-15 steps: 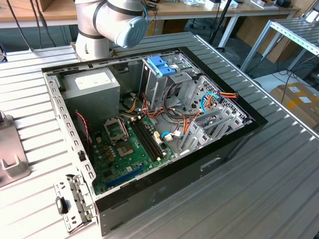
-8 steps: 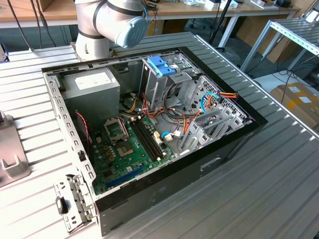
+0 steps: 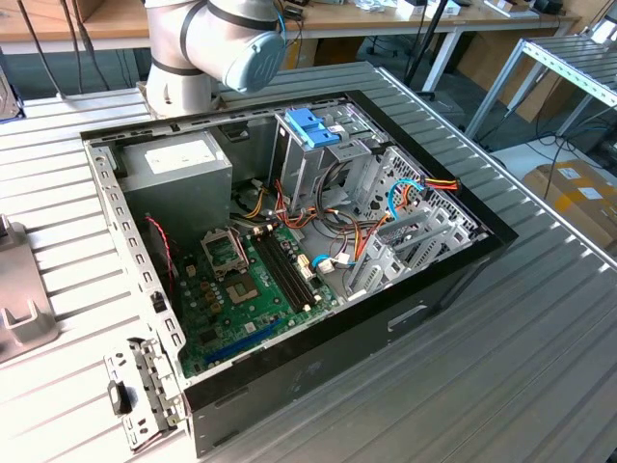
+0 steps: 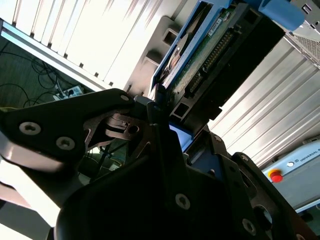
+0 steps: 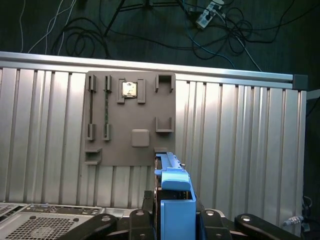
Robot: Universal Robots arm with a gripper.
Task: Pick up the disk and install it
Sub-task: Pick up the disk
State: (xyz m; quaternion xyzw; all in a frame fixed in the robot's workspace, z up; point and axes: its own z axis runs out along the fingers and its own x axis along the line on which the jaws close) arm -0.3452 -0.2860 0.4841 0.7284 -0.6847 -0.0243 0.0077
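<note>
In both wrist views my gripper (image 5: 172, 207) is shut on the disk (image 5: 175, 186), which stands edge-on between the black fingers (image 5: 137, 220). In the first wrist view its blue plastic rail points away from me, above the ribbed metal table (image 5: 240, 150). The second wrist view shows the gripper (image 4: 167, 112) holding the disk (image 4: 215, 47) by one end, with its dark body, green circuit board edge and black connector row showing. In the exterior view the open computer case (image 3: 453, 280) lies on its side with the upright drive cage (image 3: 313, 130) with a blue top inside.
A grey holder plate (image 5: 131, 120) with several small brackets lies flat on the table beyond the disk. A vented corner of the case (image 5: 40, 222) sits close by. Cables litter the floor (image 5: 150, 25) past the table edge. The arm's base (image 3: 217, 48) stands behind the case.
</note>
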